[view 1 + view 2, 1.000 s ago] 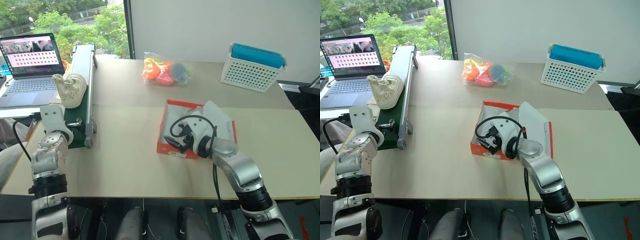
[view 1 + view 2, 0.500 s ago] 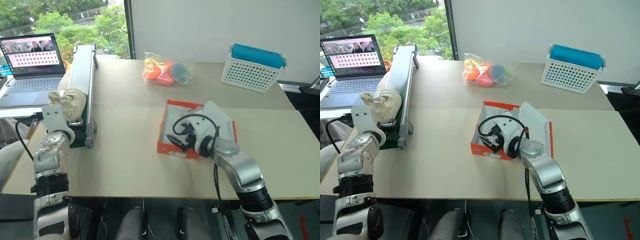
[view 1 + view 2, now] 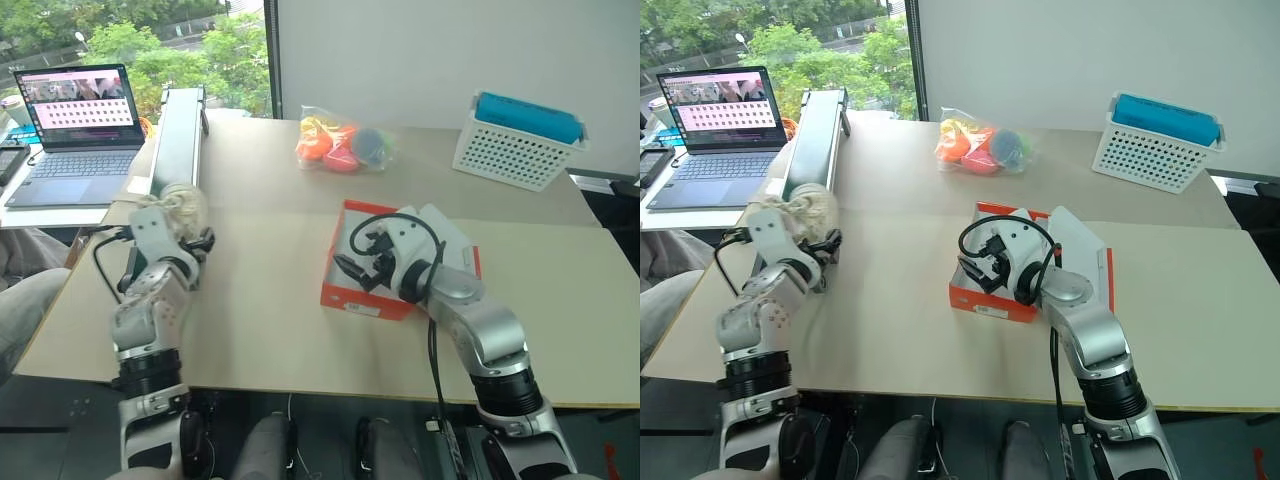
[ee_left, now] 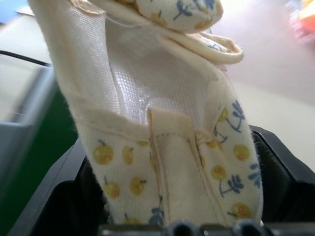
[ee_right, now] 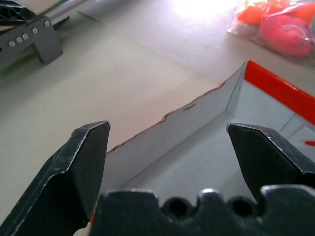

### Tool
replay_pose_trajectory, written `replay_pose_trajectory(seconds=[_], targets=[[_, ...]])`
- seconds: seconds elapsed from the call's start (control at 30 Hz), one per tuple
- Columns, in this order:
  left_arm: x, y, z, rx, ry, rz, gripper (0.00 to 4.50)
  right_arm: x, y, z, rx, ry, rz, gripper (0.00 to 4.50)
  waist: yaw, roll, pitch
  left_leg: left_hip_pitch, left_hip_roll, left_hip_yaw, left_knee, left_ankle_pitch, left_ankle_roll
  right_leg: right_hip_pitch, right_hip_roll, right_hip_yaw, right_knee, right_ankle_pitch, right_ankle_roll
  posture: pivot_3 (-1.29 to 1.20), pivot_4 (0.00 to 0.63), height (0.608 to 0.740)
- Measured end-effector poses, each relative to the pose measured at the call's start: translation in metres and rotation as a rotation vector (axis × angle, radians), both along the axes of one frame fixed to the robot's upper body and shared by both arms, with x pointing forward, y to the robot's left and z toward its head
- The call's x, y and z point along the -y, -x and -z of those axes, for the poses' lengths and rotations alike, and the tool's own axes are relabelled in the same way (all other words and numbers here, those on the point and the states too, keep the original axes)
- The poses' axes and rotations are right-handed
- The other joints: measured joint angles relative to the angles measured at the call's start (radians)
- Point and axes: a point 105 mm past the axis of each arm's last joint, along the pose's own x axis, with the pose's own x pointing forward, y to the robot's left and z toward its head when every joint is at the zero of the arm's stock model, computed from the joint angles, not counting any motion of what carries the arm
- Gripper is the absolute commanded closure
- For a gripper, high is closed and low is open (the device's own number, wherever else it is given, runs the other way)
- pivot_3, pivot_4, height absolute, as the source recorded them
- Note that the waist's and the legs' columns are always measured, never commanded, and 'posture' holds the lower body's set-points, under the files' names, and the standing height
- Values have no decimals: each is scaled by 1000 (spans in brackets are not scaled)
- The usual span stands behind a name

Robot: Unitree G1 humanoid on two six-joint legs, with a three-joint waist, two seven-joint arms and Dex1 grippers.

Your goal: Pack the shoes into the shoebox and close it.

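Note:
A cream knit shoe (image 3: pixel 181 204) is pinched in my left gripper (image 3: pixel 190 232), which is part open around it just off the near end of the conveyor, above the table's left side. The left wrist view shows the shoe's (image 4: pixel 162 98) printed outer fabric standing between the black fingers (image 4: pixel 59 201). The orange-red shoebox (image 3: pixel 364 299) lies open at the table's middle, white inside, its lid (image 3: pixel 452 236) tilted up on the right. My right gripper (image 3: pixel 356 269) hangs open over the box's near-left corner, and the box wall (image 5: pixel 197 118) runs between its fingers (image 5: pixel 86 162).
A long grey-green conveyor (image 3: pixel 179 128) runs along the left edge, with a laptop (image 3: pixel 74 111) beyond it. A clear bag of orange and pink items (image 3: pixel 340 148) lies at the back centre. At the back right stands a white perforated basket (image 3: pixel 518 152).
My left arm has swung right, carrying the shoe off the conveyor toward the table. The right gripper has stayed over the box. The camera view has shifted.

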Motion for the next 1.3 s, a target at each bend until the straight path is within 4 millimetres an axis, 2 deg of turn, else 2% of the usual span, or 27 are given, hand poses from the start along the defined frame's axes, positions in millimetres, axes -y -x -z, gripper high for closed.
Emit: replay_pose_trajectory(seconds=[0.07,0.13,0.2,0.27,0.33,0.43,0.5,0.57,0.7,0.9,1.03,1.13,1.3], targets=[[17,0,-17,86,-5,47,627,0,0,0,-3,-7,0,0,-11,0,0,-3,0,0,0,4,-7,-2,0,0,0,0,0,0,150,708],[36,5,-40,190,-47,118,627,0,0,-2,-10,-29,-1,0,-19,0,0,-4,0,1,0,4,-7,-3,0,0,-1,0,0,0,150,708],[63,13,-55,267,-101,226,627,-4,-2,-11,-23,-107,-5,0,-25,0,0,-4,0,2,0,4,-6,-3,0,1,-1,0,0,0,150,708],[88,20,-54,285,-157,335,627,-9,-5,-28,-56,-272,-8,0,-31,0,0,-4,0,2,0,3,-4,-3,1,1,0,1,-1,0,150,708],[111,28,-41,265,-208,444,627,-15,-15,-51,-136,-466,-8,0,-37,0,0,-3,2,1,0,1,0,-3,4,2,1,2,-3,0,150,708],[130,35,-27,237,-243,545,627,-7,-35,-68,-300,-693,21,0,-41,0,0,-3,5,0,0,2,-2,-4,8,2,0,3,-5,0,150,708],[135,38,-26,241,-261,579,627,1,-43,-70,-429,-817,22,0,-40,1,0,-3,6,0,-2,2,-2,-4,9,2,0,3,-5,0,150,708],[135,38,-27,250,-266,584,627,3,-42,-67,-488,-836,10,0,-42,1,0,-4,6,1,-3,1,-2,-4,9,2,1,3,-5,0,150,708],[136,39,-29,261,-268,592,627,-5,-34,-56,-611,-830,-30,0,-49,1,0,-5,5,2,-3,1,-1,-5,9,3,1,3,-5,0,150,708],[138,39,-30,263,-269,600,627,-19,-29,-50,-663,-824,-51,0,-49,1,0,-4,6,1,-2,1,-1,-5,11,3,0,3,-5,0,150,708],[141,39,-30,267,-269,612,627,-23,-26,-54,-661,-832,-66,0,-49,1,0,-4,6,2,-3,1,-1,-5,11,4,1,3,-5,0,150,708],[142,40,-30,268,-267,616,659,-22,-28,-54,-655,-839,-52,709,-49,1,0,-4,6,2,-3,1,-1,-5,11,4,1,3,-5,0,150,708],[143,39,-36,288,-264,614,659,-19,-31,-60,-628,-875,-36,2382,-49,1,0,-4,7,2,-3,1,-1,-5,11,4,0,3,-5,0,150,708]])
